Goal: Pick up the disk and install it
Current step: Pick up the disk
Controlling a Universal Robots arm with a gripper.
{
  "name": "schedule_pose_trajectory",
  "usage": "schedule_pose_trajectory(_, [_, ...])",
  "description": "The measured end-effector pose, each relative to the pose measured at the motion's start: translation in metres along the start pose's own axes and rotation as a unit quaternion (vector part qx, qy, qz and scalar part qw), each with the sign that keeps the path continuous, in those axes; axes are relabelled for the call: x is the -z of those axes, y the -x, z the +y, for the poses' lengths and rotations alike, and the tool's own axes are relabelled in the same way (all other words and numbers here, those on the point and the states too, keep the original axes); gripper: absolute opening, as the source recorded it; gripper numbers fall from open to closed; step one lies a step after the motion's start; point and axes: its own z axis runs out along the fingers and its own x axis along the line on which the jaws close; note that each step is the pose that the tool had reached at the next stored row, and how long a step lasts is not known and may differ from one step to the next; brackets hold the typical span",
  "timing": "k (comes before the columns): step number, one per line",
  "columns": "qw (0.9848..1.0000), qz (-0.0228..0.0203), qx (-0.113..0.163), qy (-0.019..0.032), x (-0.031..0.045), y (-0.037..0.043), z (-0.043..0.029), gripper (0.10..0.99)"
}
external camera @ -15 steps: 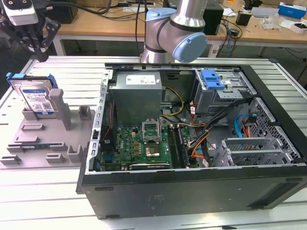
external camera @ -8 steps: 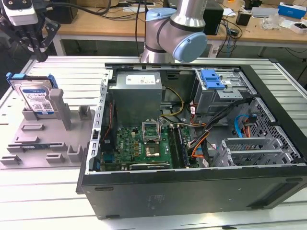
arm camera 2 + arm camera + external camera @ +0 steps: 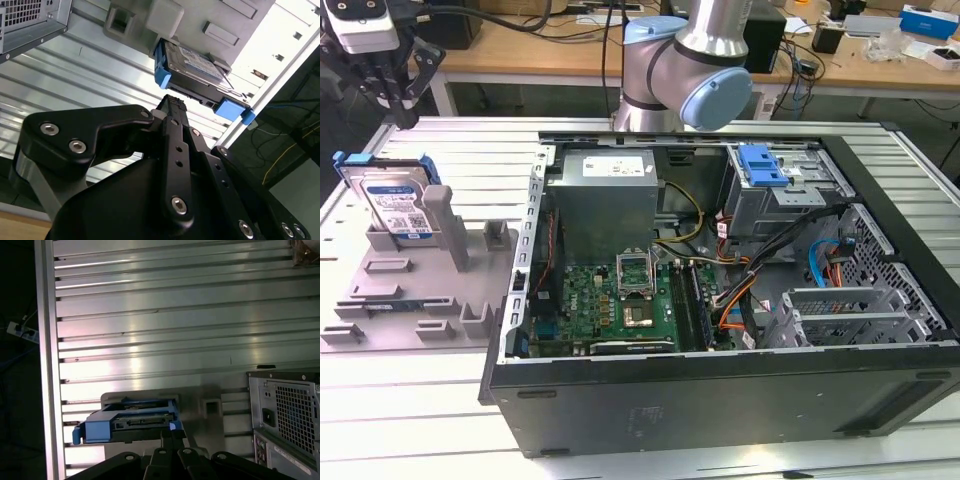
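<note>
The disk (image 3: 395,205) stands on edge in the grey holder (image 3: 380,290) at the exterior view's left, propped against a post so that its blue-bracketed upper edge is exposed to a grasp from above. The gripper (image 3: 402,115) hangs just above that edge with fingers closed together on nothing. Open ribbed table (image 3: 420,400) surrounds the holder, and the open computer case (image 3: 720,390) lies alongside.

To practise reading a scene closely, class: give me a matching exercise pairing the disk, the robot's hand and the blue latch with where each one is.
Column one
1 disk
2 hand
3 blue latch

Column two
A on the drive cage inside the open case
B above the disk, apart from it
C standing on edge in the grey holder

Pairs: 1-C, 2-B, 3-A
</note>
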Motion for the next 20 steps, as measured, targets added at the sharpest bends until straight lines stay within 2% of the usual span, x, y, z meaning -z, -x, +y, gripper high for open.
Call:
schedule_pose_trajectory(2, [1.0000,0.0002,0.007,-0.0003,-0.0001,0.0000,0.0003,0.106])
schedule_pose_trajectory(4, [0.9992,0.0015,0.041,-0.0016,-0.0001,0.0000,0.0003,0.106])
schedule_pose_trajectory(6, [0.9983,0.0022,0.058,-0.0023,-0.0001,0.0000,0.0003,0.106])
schedule_pose_trajectory(8, [0.9967,0.0032,0.081,-0.0032,-0.0005,0.0000,0.0003,0.106])
schedule_pose_trajectory(9, [0.9954,0.0038,0.096,-0.0038,-0.0007,0.0000,0.0003,0.106])
schedule_pose_trajectory(10, [0.9938,0.0044,0.111,-0.0044,-0.0009,0.0000,0.0003,0.106])
schedule_pose_trajectory(12, [0.9889,0.0059,0.149,-0.0059,-0.0014,0.0000,0.0003,0.106])
schedule_pose_trajectory(14, [0.9853,0.0068,0.170,-0.0068,-0.0017,0.0000,0.0003,0.106])
schedule_pose_trajectory(15, [0.9821,0.0074,0.188,-0.0075,-0.0020,0.0000,0.0003,0.106])
schedule_pose_trajectory(16, [0.9788,0.0066,0.204,-0.0084,-0.0022,0.0000,0.0003,0.106])
schedule_pose_trajectory(17, [0.9762,0.0045,0.217,-0.0092,-0.0025,0.0001,0.0003,0.106])
schedule_pose_trajectory(19, [0.9733,0.0008,0.229,-0.0103,-0.0029,0.0001,0.0002,0.106])
schedule_pose_trajectory(20, [0.9712,-0.0031,0.238,-0.0114,-0.0032,0.0001,0.0002,0.106])
